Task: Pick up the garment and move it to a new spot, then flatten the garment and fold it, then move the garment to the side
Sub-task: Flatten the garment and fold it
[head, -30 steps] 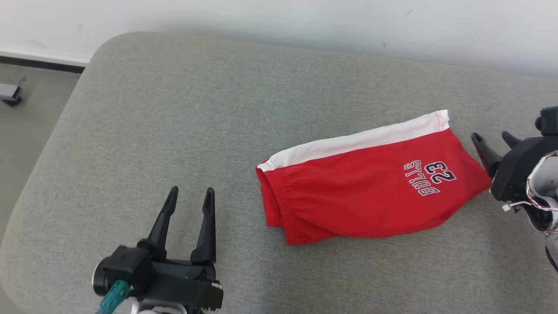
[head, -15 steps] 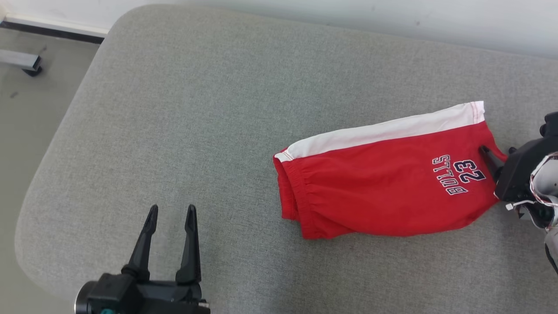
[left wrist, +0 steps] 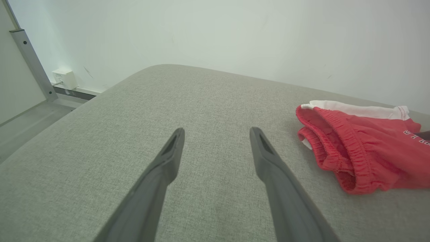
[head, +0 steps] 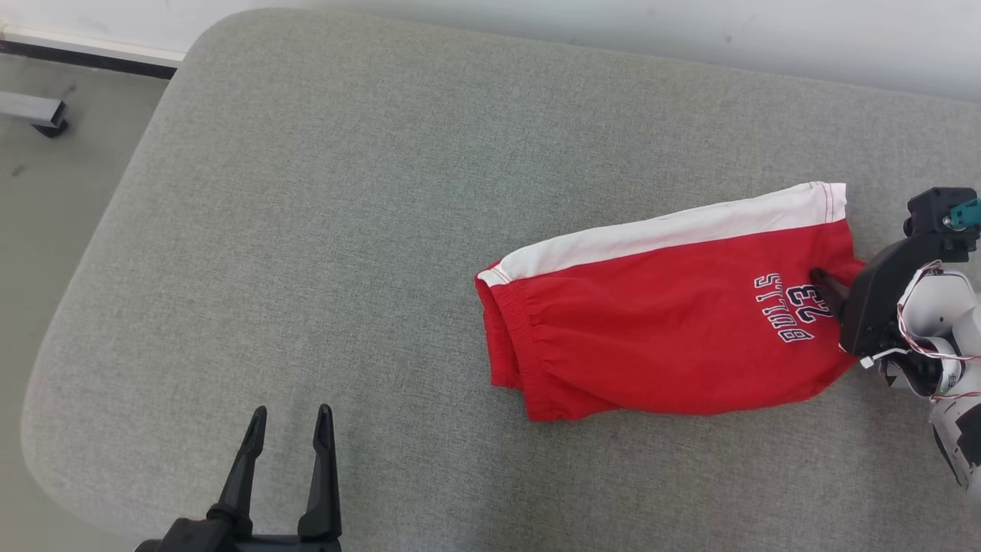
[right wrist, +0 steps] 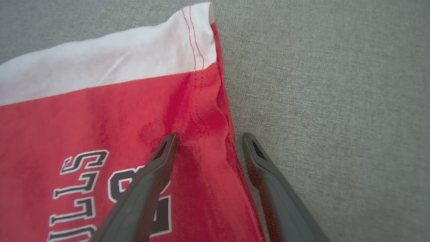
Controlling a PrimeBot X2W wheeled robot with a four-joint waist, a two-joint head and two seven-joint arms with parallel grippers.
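Observation:
The garment [head: 659, 337] is a pair of red shorts with a white side stripe and "BULLS 23" lettering, lying folded on the grey cushion [head: 345, 230]. My right gripper [head: 839, 272] is open at its hem end. In the right wrist view the right gripper [right wrist: 209, 137] straddles the hem edge of the garment [right wrist: 100, 117], with one finger over the red cloth and the other over bare cushion. My left gripper [head: 291, 412] stands open near the front edge, well left of the garment. In the left wrist view the left gripper [left wrist: 217, 130] holds nothing and the waistband of the garment [left wrist: 362, 151] lies to its right.
The cushion's rounded left edge drops to the floor [head: 46, 230], where a metal leg [head: 34, 115] stands. A pale wall [head: 613, 23] runs along the far side. Bare cushion spreads left of and behind the garment.
The camera has shifted. My right gripper has come in from beside the hem, so one finger now lies over the lettering. My left gripper has drawn back toward the front edge.

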